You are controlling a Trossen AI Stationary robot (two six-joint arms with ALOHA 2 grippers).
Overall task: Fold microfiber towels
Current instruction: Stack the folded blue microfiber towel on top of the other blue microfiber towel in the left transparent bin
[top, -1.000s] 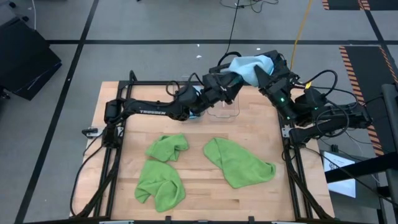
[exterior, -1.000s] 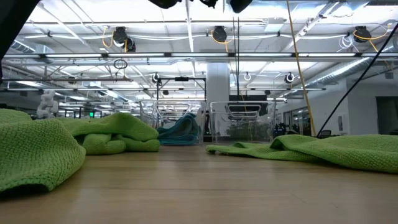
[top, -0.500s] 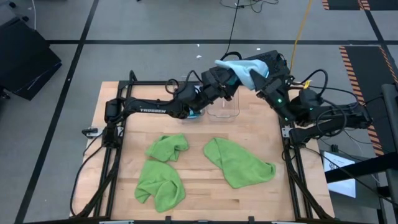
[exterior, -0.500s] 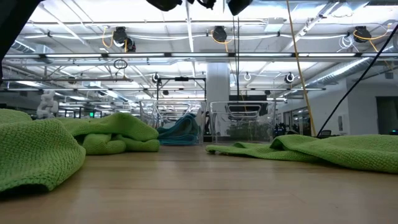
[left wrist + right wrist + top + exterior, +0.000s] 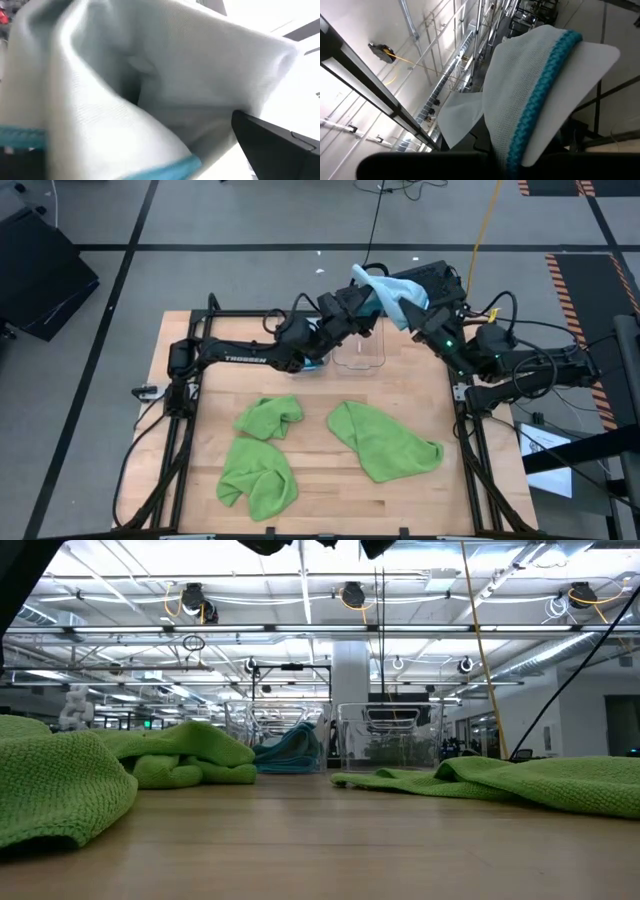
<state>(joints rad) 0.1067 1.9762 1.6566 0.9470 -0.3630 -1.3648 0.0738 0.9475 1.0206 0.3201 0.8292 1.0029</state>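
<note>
Both arms raised over the table's far edge: left gripper (image 5: 352,298) agape, right gripper (image 5: 415,315) clamped.

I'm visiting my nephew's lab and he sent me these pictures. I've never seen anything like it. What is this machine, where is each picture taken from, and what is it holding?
It is a robot with two dark arms working at a wooden table. Each arm ends in a two-finger gripper.

One picture looks straight down from above. One sits at table-top height and looks across the wood into the room. The other two come from small cameras on the arms' wrists.

Three lime green towels lie crumpled on the table: one, a second below it, a third to the right. A clear bin stands at the far edge.

Above that bin, the right gripper is shut on a light blue towel, held in the air. The left gripper is open and up against the same towel; its wrist camera sees almost nothing but the cloth.
</note>
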